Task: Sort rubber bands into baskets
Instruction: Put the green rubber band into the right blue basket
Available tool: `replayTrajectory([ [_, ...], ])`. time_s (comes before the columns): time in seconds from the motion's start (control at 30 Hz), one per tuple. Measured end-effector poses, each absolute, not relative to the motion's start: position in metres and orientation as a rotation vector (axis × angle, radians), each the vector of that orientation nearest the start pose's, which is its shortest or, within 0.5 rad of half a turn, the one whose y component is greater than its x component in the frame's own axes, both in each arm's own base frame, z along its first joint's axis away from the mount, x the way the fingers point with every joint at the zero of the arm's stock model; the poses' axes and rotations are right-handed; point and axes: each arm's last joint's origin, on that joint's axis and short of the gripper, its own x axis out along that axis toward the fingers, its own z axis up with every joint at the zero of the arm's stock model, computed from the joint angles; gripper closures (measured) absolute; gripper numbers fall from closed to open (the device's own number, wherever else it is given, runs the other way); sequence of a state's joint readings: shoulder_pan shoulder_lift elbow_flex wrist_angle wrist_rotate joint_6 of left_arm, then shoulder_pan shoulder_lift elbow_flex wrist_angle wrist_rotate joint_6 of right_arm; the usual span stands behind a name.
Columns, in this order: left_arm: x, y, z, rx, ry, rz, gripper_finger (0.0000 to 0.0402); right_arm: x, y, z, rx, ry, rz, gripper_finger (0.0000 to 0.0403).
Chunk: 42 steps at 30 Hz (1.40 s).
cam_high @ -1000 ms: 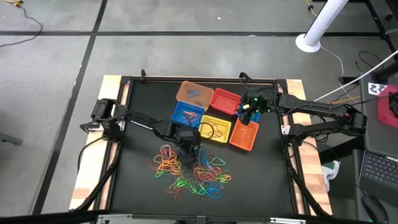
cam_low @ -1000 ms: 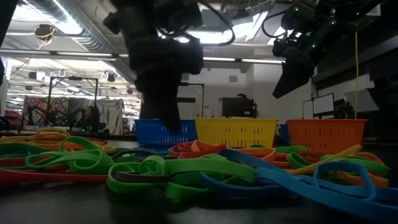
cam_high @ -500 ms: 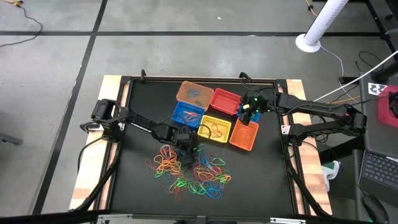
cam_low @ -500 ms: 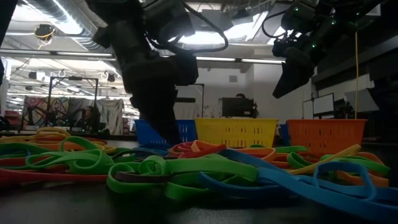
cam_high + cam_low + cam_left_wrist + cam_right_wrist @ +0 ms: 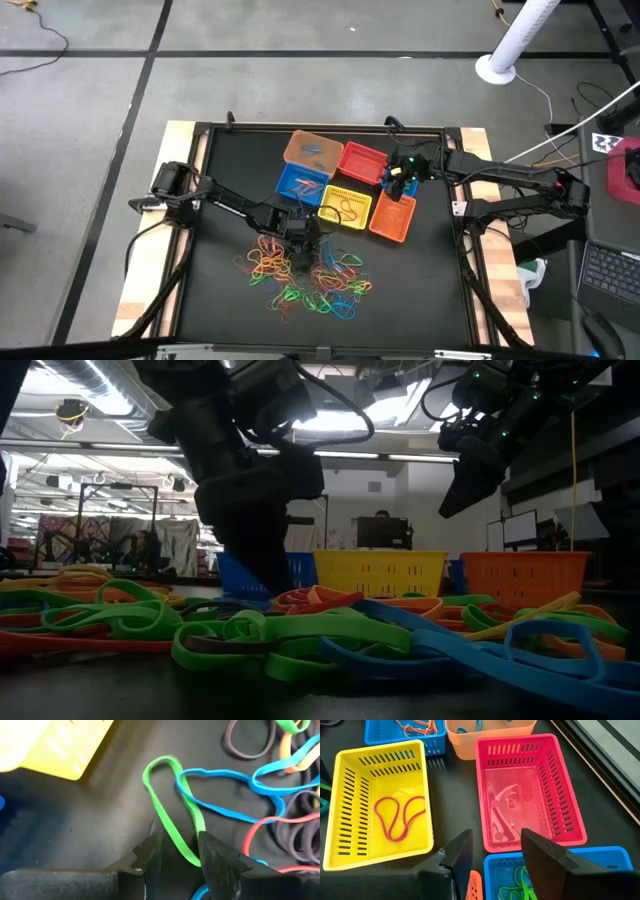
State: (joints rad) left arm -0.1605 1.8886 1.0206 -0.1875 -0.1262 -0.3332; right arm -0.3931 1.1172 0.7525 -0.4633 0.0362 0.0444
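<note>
My left gripper [image 5: 177, 852] is down at the far edge of the rubber bands [image 5: 305, 272], fingers [image 5: 220, 862] parted on either side of a green band [image 5: 172, 817] that lies flat on the black table [image 5: 225, 180]; it passes between them, but I cannot tell that I have it pinched. A blue band [image 5: 225, 795] crosses it just beyond, with purple and red loops beside. The pile spreads in front of the baskets [image 5: 345, 185]. Farther back, my right gripper [image 5: 492, 857] hangs open and empty above the cluster, over the blue basket beside the red basket; the yellow basket [image 5: 377, 805] holds a red band [image 5: 397, 815].
</note>
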Motion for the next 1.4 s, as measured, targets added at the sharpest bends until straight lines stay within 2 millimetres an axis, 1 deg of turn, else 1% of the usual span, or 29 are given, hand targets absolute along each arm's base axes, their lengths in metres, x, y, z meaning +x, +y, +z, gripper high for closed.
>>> replayTrajectory([
  [0.13, 0.351, -0.055, 0.117, -0.146, 1.044, 0.143, 0.0279, 0.203, -0.085, 0.238, 0.19, 0.813, -0.421, 0.0235],
  [0.2, 0.351, -0.055, 0.117, -0.145, 1.045, 0.143, 0.0294, 0.203, -0.085, 0.238, 0.19, 0.814, -0.421, 0.0235],
  [0.27, 0.351, -0.054, 0.119, -0.14, 1.041, 0.139, 0.0319, 0.203, -0.085, 0.238, 0.19, 0.814, -0.422, 0.0235],
  [0.37, 0.35, -0.054, 0.121, -0.128, 1.04, 0.131, 0.0371, 0.203, -0.085, 0.238, 0.19, 0.814, -0.422, 0.0235],
  [0.43, 0.35, -0.052, 0.124, -0.136, 1.037, 0.13, 0.0393, 0.203, -0.085, 0.238, 0.19, 0.813, -0.422, 0.0235],
  [0.57, 0.348, -0.045, 0.134, -0.141, 1.035, 0.126, 0.0392, 0.203, -0.085, 0.238, 0.189, 0.812, -0.423, 0.0235],
  [0.7, 0.35, -0.036, 0.154, -0.139, 0.959, 0.119, 0.0398, 0.203, -0.085, 0.238, 0.189, 0.809, -0.423, 0.0235],
  [0.93, 0.347, -0.019, 0.18, -0.133, 0.877, 0.134, 0.0399, 0.203, -0.085, 0.239, 0.189, 0.806, -0.421, 0.0235],
  [1.03, 0.345, -0.012, 0.188, -0.126, 0.853, 0.143, 0.04, 0.203, -0.085, 0.239, 0.189, 0.805, -0.421, 0.0235],
  [1.2, 0.345, -0.006, 0.193, -0.176, 0.839, 0.133, 0.0399, 0.203, -0.085, 0.239, 0.189, 0.804, -0.421, 0.0235],
  [1.27, 0.345, -0.006, 0.193, -0.204, 0.839, 0.144, 0.0399, 0.203, -0.085, 0.239, 0.189, 0.802, -0.421, 0.0235],
  [1.4, 0.343, -0.009, 0.191, -0.197, 0.849, 0.134, 0.039, 0.204, -0.086, 0.239, 0.187, 0.794, -0.421, 0.0235],
])
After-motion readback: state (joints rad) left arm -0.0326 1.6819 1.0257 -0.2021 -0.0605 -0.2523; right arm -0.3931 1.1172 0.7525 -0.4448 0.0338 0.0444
